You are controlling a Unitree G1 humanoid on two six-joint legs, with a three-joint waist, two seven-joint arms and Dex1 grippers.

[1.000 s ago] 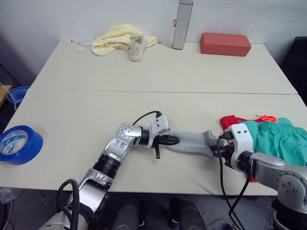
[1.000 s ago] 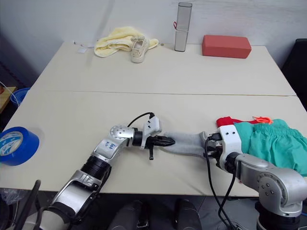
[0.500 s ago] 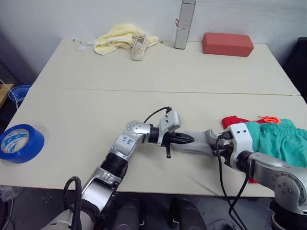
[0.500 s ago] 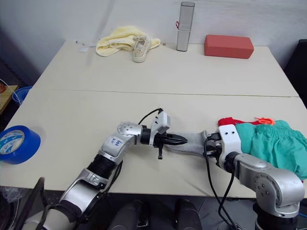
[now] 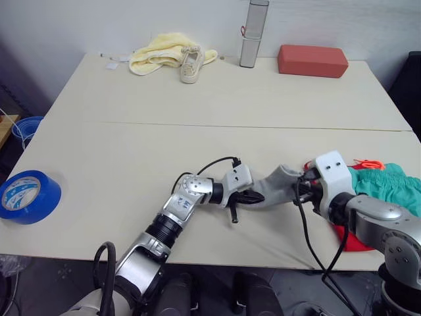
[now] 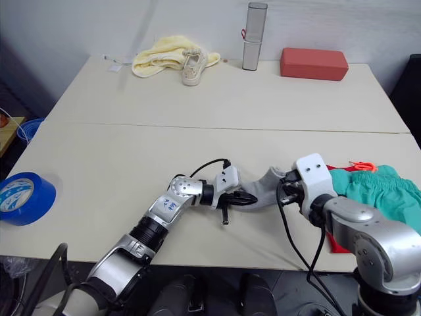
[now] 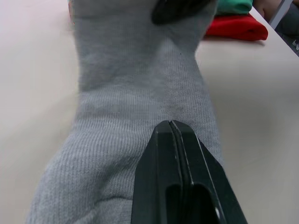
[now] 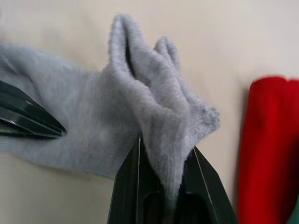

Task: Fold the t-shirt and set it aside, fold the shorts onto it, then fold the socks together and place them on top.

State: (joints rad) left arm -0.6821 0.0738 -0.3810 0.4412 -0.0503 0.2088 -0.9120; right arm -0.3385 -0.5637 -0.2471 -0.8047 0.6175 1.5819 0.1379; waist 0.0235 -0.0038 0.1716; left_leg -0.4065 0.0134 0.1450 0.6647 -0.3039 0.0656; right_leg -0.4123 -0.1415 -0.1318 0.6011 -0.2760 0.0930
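Folding is under way near the table's [image 5: 197, 99] front edge: the socks [image 5: 276, 187] are pinned flat by the closed left hand [image 5: 253, 196], while their other end is pinched and lifted by the right hand [image 8: 166, 186], probably for doubling over; the folded t-shirt [image 8: 266, 140] and shorts [image 5: 388, 187] wait just beside.

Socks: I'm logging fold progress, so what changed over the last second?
The left gripper, shut on the socks, slid toward the right gripper, which stays clamped on the other end and lifted it, so the stretched grey cloth bunched into a raised hump. The shorts, t-shirt and blue tape roll stayed put.
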